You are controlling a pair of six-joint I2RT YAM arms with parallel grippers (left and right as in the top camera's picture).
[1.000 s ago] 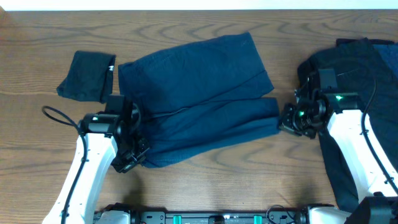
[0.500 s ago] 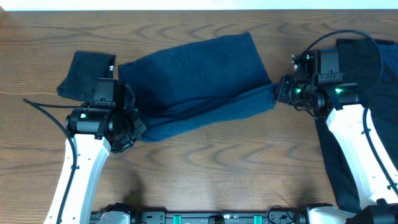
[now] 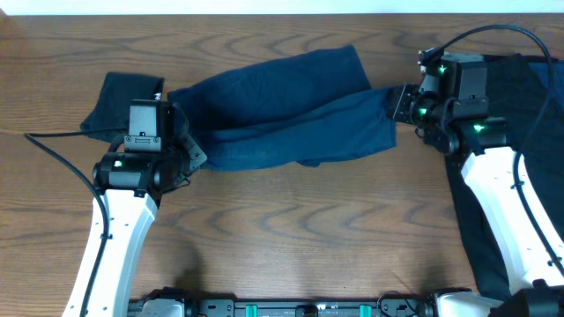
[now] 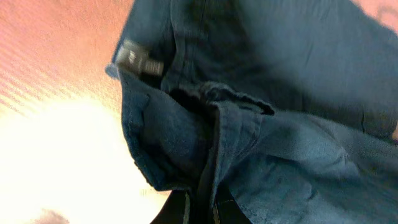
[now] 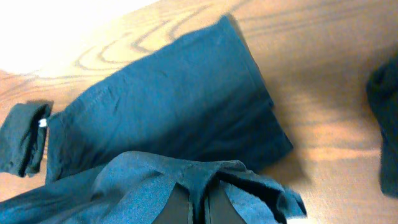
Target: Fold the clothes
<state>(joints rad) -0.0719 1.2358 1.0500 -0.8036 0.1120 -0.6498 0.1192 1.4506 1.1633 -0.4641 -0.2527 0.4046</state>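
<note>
I see a brown wood-grain table [image 3: 308, 238]. The navy garment [image 3: 282, 114] lies mid-table, with my left gripper [image 3: 191, 157] and right gripper [image 3: 393, 104] each clamped tight on its ends. A folded black garment [image 3: 123, 107] sits at the left and a black pile [image 3: 529, 97] at the right.

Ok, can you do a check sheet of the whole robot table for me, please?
Surface: brown wooden table.
Job's things: navy garment stretched across the middle; small black garment, folded, beside its left end; big black garment at the right edge.
Clutter: nothing seen.
Grippers: left gripper and right gripper each shut on an end of the navy garment.
Cables: left cable and right cable loop by the arms.
Surroundings: white strip beyond the far edge.
</note>
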